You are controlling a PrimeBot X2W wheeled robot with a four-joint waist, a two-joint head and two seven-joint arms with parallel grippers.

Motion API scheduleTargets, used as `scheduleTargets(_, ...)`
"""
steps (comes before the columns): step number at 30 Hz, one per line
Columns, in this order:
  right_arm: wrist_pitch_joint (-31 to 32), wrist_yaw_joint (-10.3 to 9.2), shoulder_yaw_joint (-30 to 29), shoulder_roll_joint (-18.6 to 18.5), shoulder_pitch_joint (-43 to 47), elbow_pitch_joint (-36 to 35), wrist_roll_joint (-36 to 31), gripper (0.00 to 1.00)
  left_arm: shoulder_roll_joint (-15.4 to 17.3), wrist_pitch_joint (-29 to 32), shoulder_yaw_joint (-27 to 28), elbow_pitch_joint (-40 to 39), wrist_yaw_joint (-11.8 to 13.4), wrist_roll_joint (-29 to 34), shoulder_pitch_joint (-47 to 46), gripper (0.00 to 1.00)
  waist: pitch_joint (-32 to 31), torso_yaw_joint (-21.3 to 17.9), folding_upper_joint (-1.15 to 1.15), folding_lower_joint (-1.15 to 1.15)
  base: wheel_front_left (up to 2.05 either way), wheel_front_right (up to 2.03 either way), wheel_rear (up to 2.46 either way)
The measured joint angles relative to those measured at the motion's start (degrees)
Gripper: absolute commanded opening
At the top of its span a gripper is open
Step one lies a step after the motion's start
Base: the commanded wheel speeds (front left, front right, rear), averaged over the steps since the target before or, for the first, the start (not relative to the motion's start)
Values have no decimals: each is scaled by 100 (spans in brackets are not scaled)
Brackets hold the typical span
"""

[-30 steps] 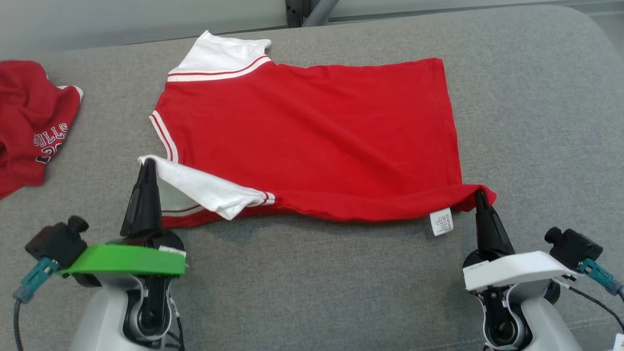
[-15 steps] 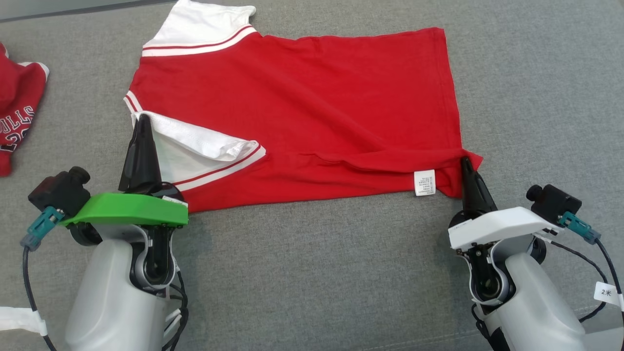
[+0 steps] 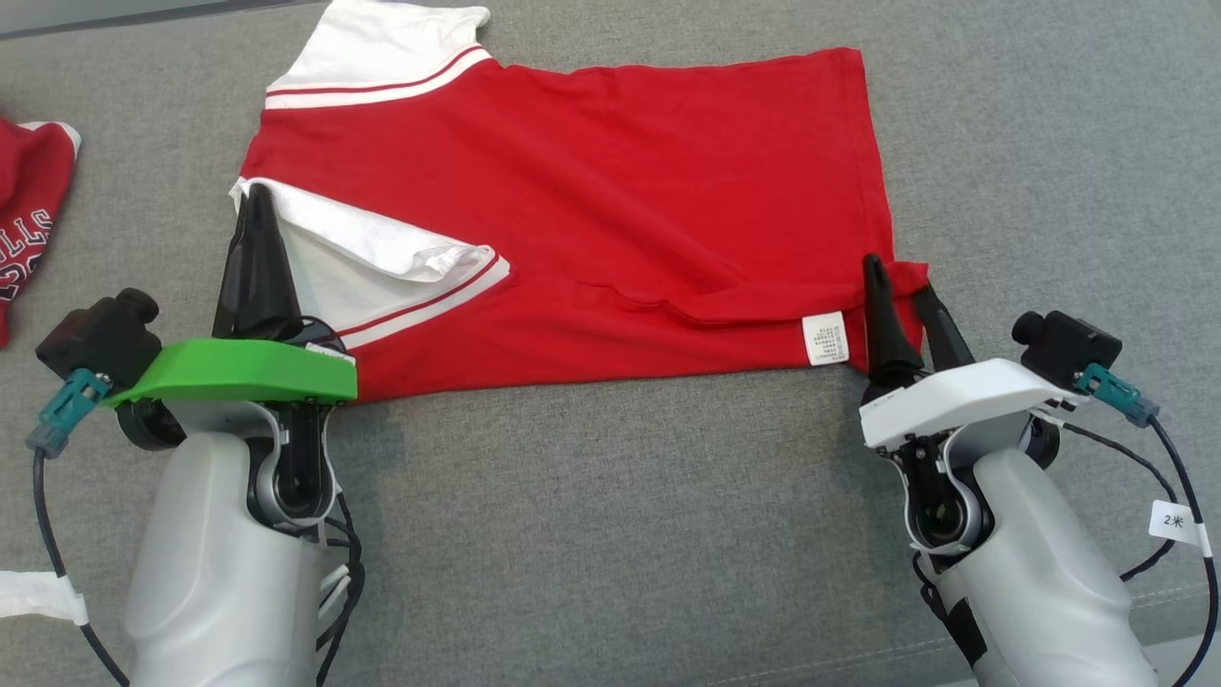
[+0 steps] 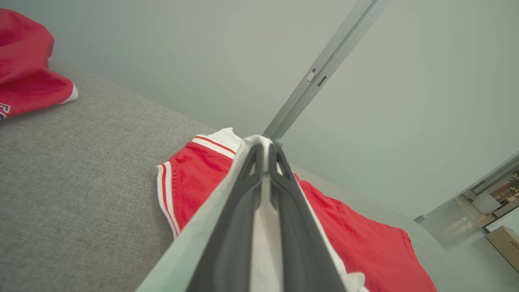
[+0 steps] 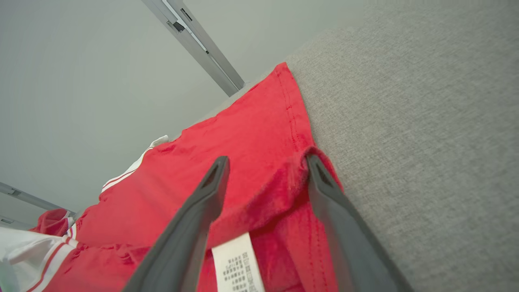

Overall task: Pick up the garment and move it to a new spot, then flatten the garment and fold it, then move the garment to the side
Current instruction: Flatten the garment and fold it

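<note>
Grey cushion bears the red T-shirt mid-fold: your left gripper pinches its white sleeve, your right gripper straddles the hem corner with fingers spread; next, likely free the sleeve and back clear.

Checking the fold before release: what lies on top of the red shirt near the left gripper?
Its white sleeve, red-striped at the cuff, lies folded over the red shirt, its corner pinched in the left gripper. The fabric beneath the sleeve is covered.

L pincer clamps white sleeve of garment; R pincer spread astride its red hem corner.
</note>
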Motion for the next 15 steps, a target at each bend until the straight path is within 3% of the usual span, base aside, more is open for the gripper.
scheduleTargets(6, 1, 0, -137, 1, 48, -318, -379, 100, -64, -1, 211, -176, 0, 35, 69, 100, -74, 1, 0, 0, 0, 0, 0)
scheduleTargets(15, 0, 0, -750, -3, 754, -1394, -1027, 100, -92, -1, 435, -744, 0, -75, 961, 100, -330, 37, 0, 0, 0, 0, 0)
